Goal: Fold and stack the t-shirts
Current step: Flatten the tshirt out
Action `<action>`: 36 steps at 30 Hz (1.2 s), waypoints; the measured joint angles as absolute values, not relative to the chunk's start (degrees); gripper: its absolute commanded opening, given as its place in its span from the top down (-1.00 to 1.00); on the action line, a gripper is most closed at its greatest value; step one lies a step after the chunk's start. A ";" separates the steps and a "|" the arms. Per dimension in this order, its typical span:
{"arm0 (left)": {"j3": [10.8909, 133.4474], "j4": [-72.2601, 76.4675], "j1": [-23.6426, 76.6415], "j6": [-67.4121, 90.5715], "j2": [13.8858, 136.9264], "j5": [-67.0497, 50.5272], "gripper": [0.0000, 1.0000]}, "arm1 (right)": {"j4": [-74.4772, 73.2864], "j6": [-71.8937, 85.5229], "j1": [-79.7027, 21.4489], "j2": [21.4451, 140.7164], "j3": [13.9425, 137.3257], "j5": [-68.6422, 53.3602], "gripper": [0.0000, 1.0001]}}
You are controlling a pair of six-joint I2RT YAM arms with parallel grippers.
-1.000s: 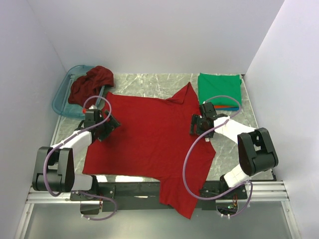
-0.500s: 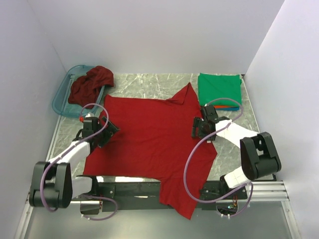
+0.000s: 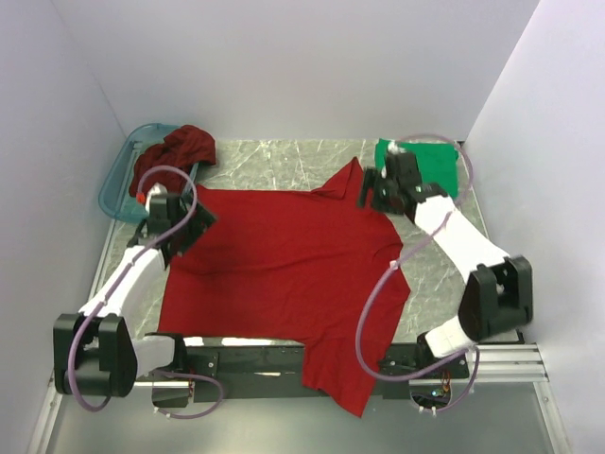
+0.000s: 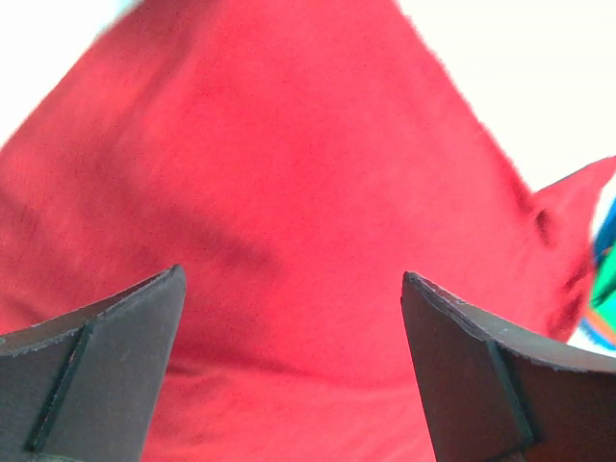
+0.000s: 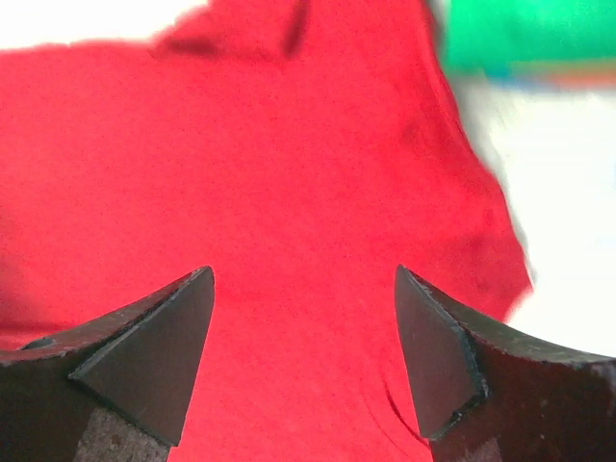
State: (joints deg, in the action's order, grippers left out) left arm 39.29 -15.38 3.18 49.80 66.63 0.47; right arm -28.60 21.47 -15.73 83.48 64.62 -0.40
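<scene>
You've one folded green t-shirt (image 3: 435, 175) stacked far right. The bright red cloth t-shirt (image 3: 284, 255) lies flat on the marbled surface (image 3: 274, 161), unfolded. A crumpled maroon t-shirt (image 3: 180, 151) sits in the translucent teal plastic basket (image 3: 113, 194). Both jaws are released and empty.

past the right fingers (image 5: 144, 366) the green shirt (image 5: 520, 34) is a blur, cut off at the top; what lies beneath cannot be told.

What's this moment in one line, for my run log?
left gripper: open, over red t-shirt | right gripper: open, over red t-shirt | maroon t-shirt: in basket
</scene>
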 measured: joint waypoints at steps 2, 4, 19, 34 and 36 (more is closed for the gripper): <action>43.18 -15.77 3.07 49.43 67.99 1.43 -0.99 | -28.08 21.30 -15.73 87.09 70.35 -0.86 -0.61; 46.06 -15.97 2.70 49.23 68.40 2.11 -0.99 | -28.16 21.12 -15.73 91.66 75.35 -0.93 -0.58; 47.57 -18.55 0.58 51.29 53.65 11.92 -0.99 | -35.27 19.77 -15.99 125.32 105.23 -2.85 -0.41; 45.95 -21.89 0.56 51.37 55.05 11.20 -0.99 | -37.36 19.68 -16.32 131.85 110.00 -4.73 -0.11; 45.98 -21.89 0.56 51.35 55.02 11.20 -0.99 | -37.34 19.66 -16.32 131.92 110.00 -5.02 -0.04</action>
State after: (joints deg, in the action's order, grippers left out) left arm 45.98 -21.89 0.56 51.35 55.02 11.20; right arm -37.34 19.66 -16.32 131.92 110.00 -5.02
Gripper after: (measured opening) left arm 0.995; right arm 0.552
